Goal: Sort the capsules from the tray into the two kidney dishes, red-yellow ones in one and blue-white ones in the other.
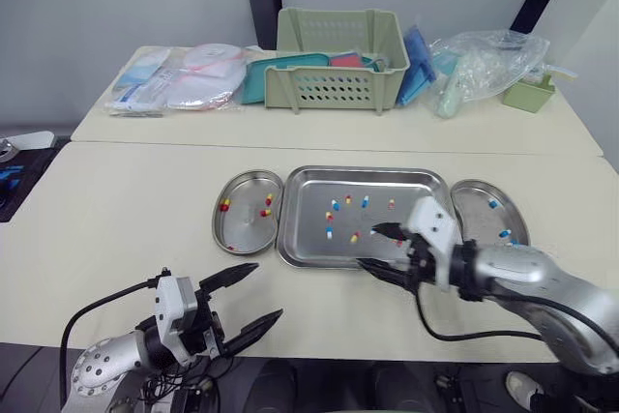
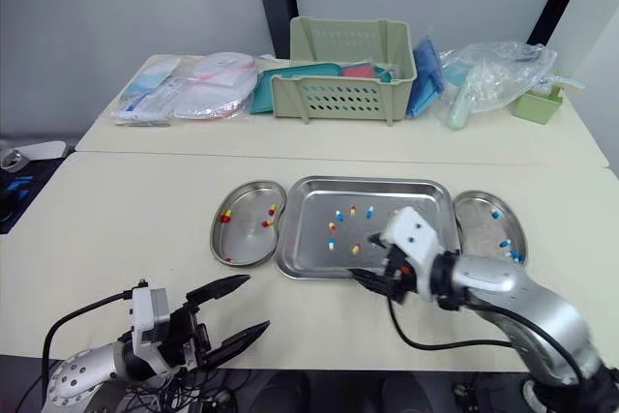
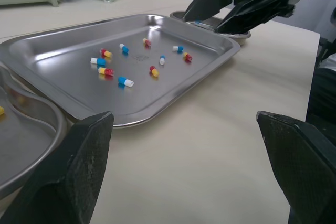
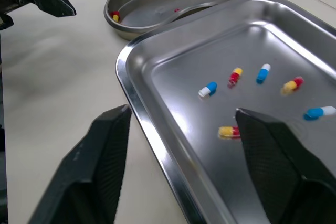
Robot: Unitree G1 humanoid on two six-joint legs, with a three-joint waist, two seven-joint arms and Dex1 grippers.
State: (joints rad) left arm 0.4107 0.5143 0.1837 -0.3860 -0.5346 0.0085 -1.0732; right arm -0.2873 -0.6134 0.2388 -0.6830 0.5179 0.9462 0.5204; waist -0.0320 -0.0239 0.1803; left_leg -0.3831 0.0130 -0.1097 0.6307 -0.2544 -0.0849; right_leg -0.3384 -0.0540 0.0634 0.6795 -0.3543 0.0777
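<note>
– on the cream table (image 1: pixel 145 229), what lies where?
– a steel tray (image 1: pixel 309 239) sits in the middle with a kidney dish just beside each end. the left dish (image 1: pixel 244 224) holds a few red-yellow capsules (image 1: pixel 224 205), the right dish (image 1: pixel 474 205) a few blue-white capsules (image 1: pixel 504 233). a mix of both colours lies scattered in the tray.
– and the right gripper (image 1: pixel 368 247)?
– it is at the middle of the tray's front edge, jaws spread wide and holding nothing. one finger is over the tray floor, its tip just beside a red-yellow capsule (image 4: pixel 228 131); the other is outside the rim, over the table.
– the left gripper (image 1: pixel 268 289)?
– low over the table's front edge, well apart from the tray, jaws spread and empty, pointing toward it.
</note>
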